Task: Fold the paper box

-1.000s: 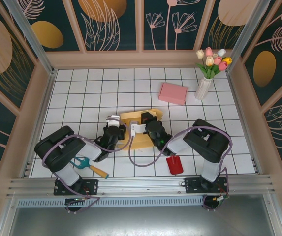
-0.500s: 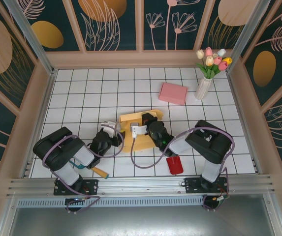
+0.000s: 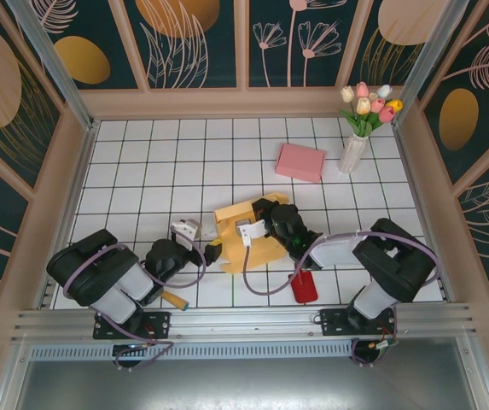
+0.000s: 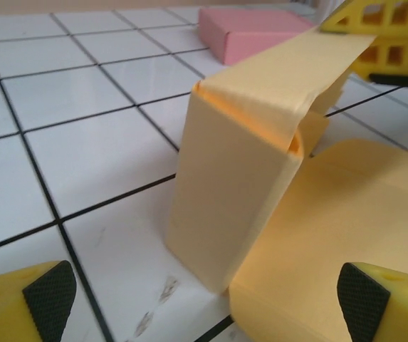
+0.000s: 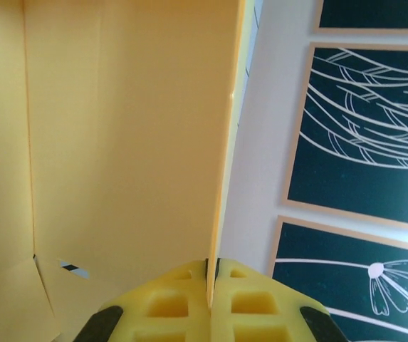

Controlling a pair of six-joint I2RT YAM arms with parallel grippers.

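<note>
The yellow paper box (image 3: 242,229) lies partly folded on the white tiled table, one side wall raised. My right gripper (image 3: 267,217) is shut on the upper edge of a raised panel; in the right wrist view the fingers (image 5: 168,303) pinch the thin yellow panel (image 5: 125,142) at its edge. My left gripper (image 3: 211,253) sits just left of the box, open and holding nothing. In the left wrist view its pads (image 4: 47,299) stand far apart, with the box's upright wall (image 4: 239,185) and flat flap ahead of them.
A pink box (image 3: 300,161) lies behind the paper box, also in the left wrist view as the pink box (image 4: 250,32). A white vase of tulips (image 3: 357,141) stands at the back right. A red object (image 3: 303,286) and an orange-handled tool (image 3: 172,298) lie near the front edge.
My left gripper has drawn back toward the near edge, off the box. My right gripper has shifted right with the panel, and the box has turned and moved right.
</note>
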